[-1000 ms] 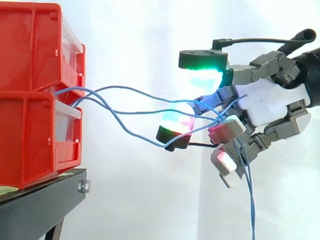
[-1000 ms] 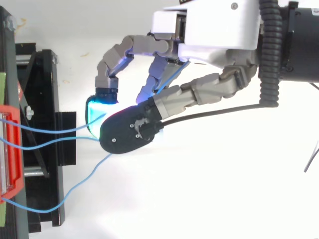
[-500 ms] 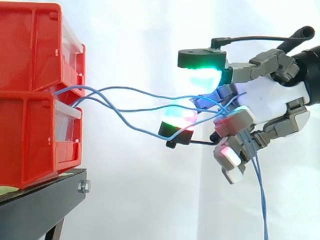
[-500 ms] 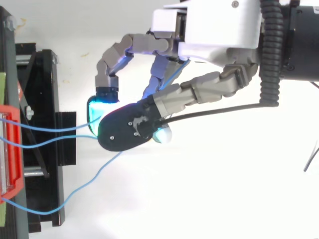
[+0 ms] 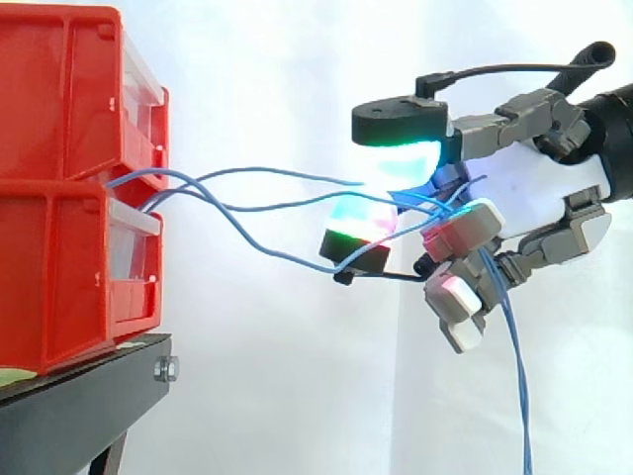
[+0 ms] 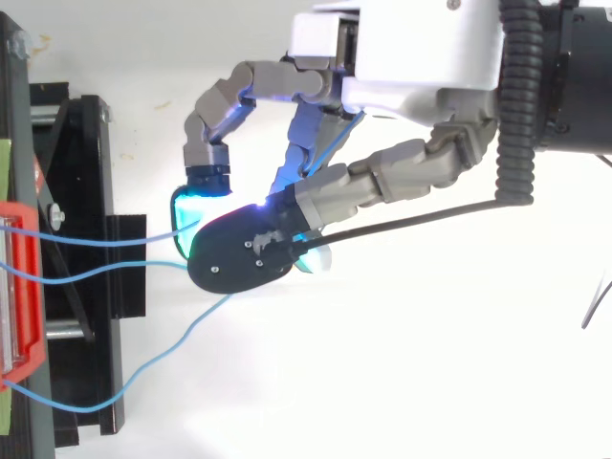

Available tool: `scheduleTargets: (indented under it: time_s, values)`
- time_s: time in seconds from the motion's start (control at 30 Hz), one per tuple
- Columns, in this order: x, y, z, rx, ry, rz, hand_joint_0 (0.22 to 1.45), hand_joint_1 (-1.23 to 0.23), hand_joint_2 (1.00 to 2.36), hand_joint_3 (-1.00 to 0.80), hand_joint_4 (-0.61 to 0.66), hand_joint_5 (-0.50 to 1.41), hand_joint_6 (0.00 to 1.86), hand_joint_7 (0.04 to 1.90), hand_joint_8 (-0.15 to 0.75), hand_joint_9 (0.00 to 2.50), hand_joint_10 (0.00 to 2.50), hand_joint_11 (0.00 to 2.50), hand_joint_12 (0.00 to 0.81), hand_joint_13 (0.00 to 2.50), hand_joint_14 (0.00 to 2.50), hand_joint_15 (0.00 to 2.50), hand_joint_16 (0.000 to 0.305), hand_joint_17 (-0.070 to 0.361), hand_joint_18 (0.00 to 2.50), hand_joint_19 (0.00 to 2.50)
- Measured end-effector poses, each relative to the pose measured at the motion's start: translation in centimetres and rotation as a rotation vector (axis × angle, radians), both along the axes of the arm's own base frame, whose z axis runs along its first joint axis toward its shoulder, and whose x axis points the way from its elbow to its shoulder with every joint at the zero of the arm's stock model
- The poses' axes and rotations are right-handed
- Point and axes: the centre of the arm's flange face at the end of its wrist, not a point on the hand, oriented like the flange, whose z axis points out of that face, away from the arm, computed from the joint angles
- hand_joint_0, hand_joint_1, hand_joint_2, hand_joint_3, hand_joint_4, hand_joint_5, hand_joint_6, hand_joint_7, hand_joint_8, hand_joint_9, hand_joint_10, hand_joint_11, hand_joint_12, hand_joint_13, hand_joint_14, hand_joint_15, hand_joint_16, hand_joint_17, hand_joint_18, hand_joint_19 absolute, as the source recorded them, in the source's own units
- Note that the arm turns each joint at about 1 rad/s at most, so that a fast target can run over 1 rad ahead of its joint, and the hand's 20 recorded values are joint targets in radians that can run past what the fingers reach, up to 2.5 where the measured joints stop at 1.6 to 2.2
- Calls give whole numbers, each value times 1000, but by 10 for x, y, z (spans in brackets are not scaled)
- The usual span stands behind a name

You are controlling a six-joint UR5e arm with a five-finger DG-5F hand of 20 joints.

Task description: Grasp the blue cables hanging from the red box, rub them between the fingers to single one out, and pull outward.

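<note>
A white curtain is hanging evenly lit across the back, while a black stand is sitting at the left, a bolt showing at its front corner

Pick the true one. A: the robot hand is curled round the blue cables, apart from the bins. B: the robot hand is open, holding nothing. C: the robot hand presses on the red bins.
A: the robot hand curls its fingers round the blue cables, which span open air to the red bins.
</note>
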Motion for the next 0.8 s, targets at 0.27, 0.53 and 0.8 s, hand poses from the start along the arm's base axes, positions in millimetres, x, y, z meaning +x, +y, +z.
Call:
scheduleTargets:
  time_s: [0.27,0.53,0.8]
  values:
    - [0,0,0,-7,0,3,551,-426,1001,-490,51,-127,879,905,273,1304,22,1117,385,1027,26,723,55,124,779,660]
    - [0,0,1,-10,0,4,582,-574,1014,-232,55,-124,877,924,291,1310,20,1122,399,1057,25,708,59,132,842,627]
    - [0,0,1,-10,0,4,595,-716,1015,-144,56,-135,903,885,297,1271,21,1152,407,1048,25,721,60,135,857,613]
